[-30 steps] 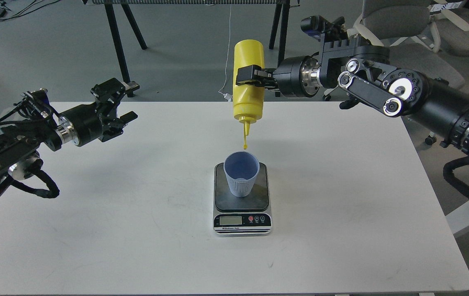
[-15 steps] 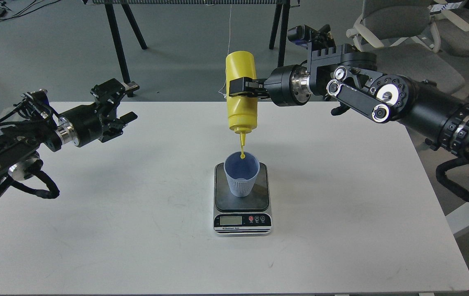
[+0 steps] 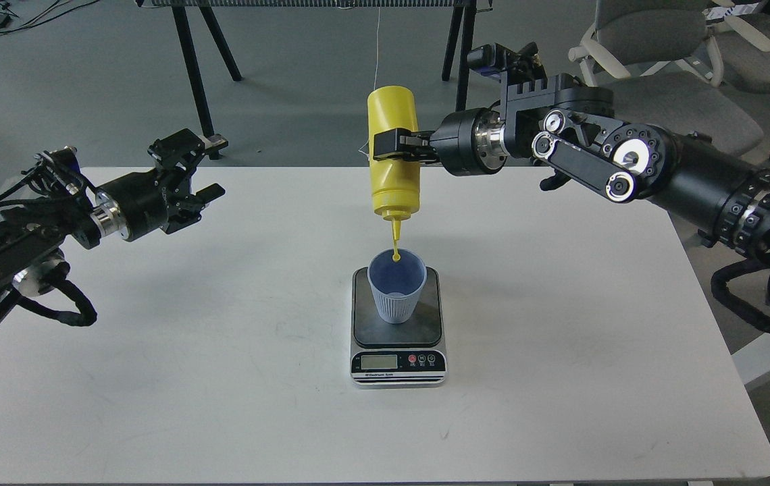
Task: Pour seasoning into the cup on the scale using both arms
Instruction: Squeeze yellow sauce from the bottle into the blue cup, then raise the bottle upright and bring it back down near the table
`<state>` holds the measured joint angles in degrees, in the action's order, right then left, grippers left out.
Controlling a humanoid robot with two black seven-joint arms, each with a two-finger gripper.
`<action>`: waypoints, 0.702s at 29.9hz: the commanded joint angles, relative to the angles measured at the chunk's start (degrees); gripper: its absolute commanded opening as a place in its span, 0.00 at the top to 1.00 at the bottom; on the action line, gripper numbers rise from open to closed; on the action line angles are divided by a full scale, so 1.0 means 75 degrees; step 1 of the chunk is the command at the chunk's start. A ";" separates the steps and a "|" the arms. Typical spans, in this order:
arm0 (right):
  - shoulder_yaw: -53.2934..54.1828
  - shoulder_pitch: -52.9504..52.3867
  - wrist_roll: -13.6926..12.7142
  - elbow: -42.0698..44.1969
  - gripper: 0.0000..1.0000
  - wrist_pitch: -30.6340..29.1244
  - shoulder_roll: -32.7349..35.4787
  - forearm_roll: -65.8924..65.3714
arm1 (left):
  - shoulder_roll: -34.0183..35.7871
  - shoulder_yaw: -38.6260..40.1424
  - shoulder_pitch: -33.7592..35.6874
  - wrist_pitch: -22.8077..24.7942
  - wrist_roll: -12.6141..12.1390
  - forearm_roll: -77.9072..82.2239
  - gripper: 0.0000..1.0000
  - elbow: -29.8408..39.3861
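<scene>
The yellow seasoning bottle (image 3: pixel 394 152) hangs upside down, nozzle tip just at the far rim of the cup (image 3: pixel 396 285). The light blue-grey ribbed cup stands upright on the dark plate of the scale (image 3: pixel 397 328), near the table's middle. My right gripper (image 3: pixel 390 145) comes in from the right and is shut on the bottle's middle. My left gripper (image 3: pixel 201 177) hovers over the table's far left, empty, its fingers apart, well away from the cup.
The white table (image 3: pixel 560 378) bears only the scale. Black stand legs (image 3: pixel 192 74) and grey office chairs (image 3: pixel 682 81) stand on the floor behind the table's far edge.
My right arm has moved left and down with the upside-down bottle, bringing the nozzle from above the cup down to its rim. The left arm has not moved.
</scene>
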<state>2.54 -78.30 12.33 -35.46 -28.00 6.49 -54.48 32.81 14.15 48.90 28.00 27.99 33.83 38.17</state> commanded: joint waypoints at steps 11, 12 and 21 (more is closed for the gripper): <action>0.2238 0.0080 -0.0250 0.0299 0.92 0.0000 0.1195 0.3380 | 0.0054 -0.0011 0.0008 0.0000 0.0002 0.0001 0.00 0.0008; 0.2390 0.0069 -0.0262 0.0298 0.92 0.0000 0.1418 0.3884 | 0.0055 -0.0011 0.0008 0.0000 0.0002 0.0001 0.00 0.0008; 0.3632 0.0969 -0.0520 -0.0285 0.92 0.0000 0.3235 0.8315 | 0.0055 -0.0011 -0.0004 0.0000 0.0002 -0.0011 0.00 0.0008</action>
<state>27.13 -74.55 8.51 -34.17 -27.96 26.43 -0.12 33.17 13.99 48.88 27.99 28.01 33.84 38.22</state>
